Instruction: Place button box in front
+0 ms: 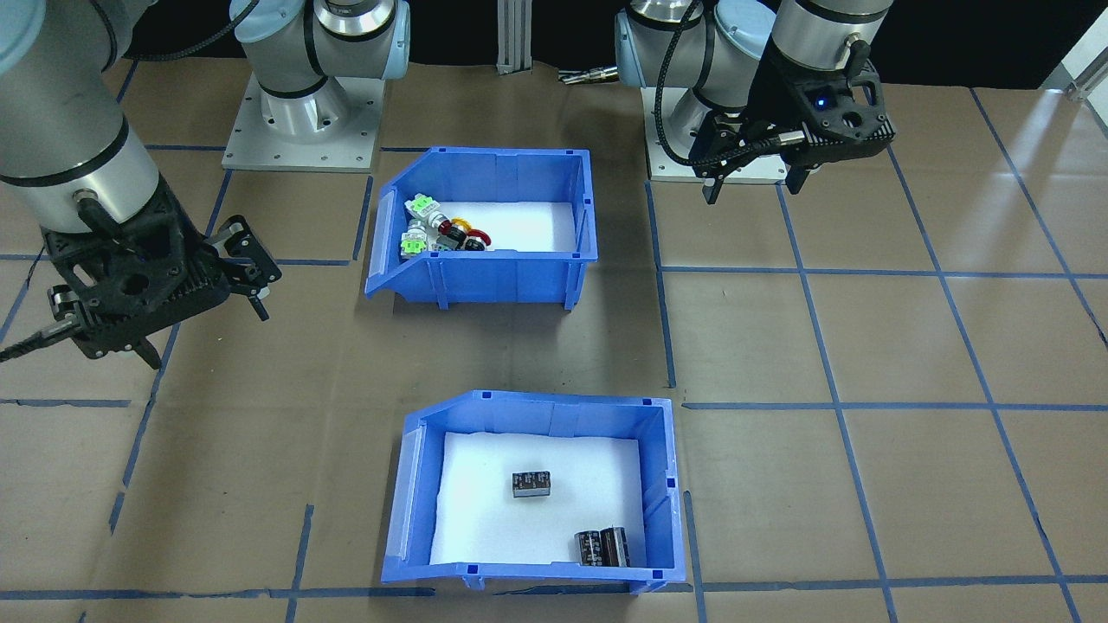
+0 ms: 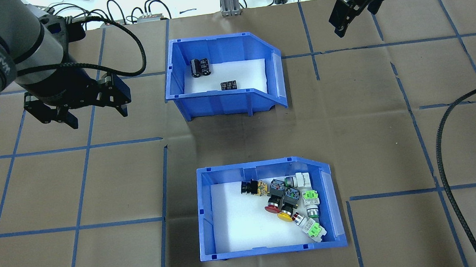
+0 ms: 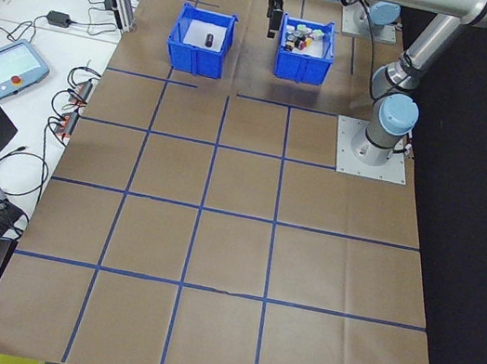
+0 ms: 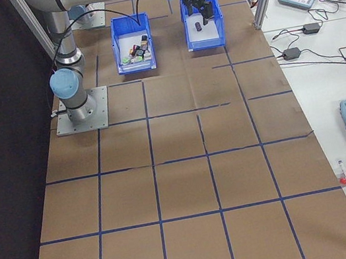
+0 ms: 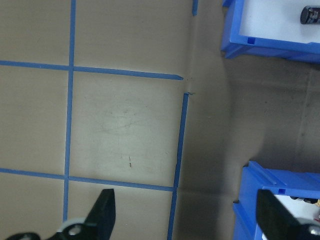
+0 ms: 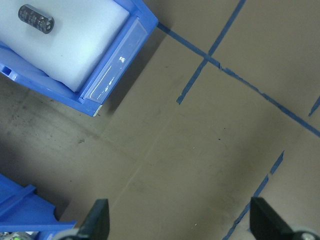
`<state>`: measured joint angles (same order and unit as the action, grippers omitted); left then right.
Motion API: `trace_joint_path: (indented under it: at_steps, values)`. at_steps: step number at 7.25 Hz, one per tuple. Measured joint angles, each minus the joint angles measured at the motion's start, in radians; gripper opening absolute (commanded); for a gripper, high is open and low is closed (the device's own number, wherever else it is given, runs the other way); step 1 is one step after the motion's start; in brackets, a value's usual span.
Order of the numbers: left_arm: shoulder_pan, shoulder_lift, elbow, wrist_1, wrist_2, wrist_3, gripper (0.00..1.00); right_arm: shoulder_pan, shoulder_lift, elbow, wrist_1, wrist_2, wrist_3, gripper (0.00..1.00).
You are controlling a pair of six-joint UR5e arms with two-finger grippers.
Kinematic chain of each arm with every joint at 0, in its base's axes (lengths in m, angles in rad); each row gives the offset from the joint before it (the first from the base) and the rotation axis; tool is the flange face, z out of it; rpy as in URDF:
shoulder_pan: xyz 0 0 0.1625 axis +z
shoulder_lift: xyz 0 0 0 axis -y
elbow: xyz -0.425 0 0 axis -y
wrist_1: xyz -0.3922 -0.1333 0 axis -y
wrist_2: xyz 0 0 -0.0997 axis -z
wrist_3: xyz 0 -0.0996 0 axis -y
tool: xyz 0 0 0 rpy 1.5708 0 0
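The button box [image 2: 272, 247] is a blue bin with white foam and a cluster of green, red, yellow and black push-buttons [image 2: 288, 199]. It stands on the table on the robot's side, also seen near the bases in the front-facing view as the button box [image 1: 485, 279]. My left gripper [image 2: 98, 117] hangs open above the paper, left of both bins and touching nothing; the left wrist view shows its open gripper [image 5: 187, 215] empty. My right gripper [image 2: 352, 19] is open too, high at the far right, empty in its wrist view [image 6: 180, 222].
A second blue bin [image 2: 218, 103] holding a few dark capacitors [image 2: 201, 67] stands farther from the robot, in line with the button box. Brown paper with a blue tape grid [image 2: 90, 145] covers the table. A black cable [image 2: 442, 164] hangs at the right.
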<state>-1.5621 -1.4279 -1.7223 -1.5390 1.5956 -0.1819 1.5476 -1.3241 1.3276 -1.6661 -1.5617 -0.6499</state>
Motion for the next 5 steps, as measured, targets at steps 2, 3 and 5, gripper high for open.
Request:
trace_joint_path:
  at_steps: [2, 3, 5]
  values:
    - [-0.014, 0.088, -0.116, 0.005, -0.021, -0.248, 0.98, 0.028, 0.090, -0.099, -0.004, 0.004, -0.141, 1.00]
    - [-0.029, 0.144, -0.184, 0.007, -0.064, -0.410, 0.96, 0.054, 0.148, -0.157, -0.002, 0.005, -0.173, 1.00]
    - [-0.089, 0.223, -0.269, -0.001, -0.126, -0.787, 0.96, 0.118, 0.262, -0.283, 0.006, 0.000, -0.246, 1.00]
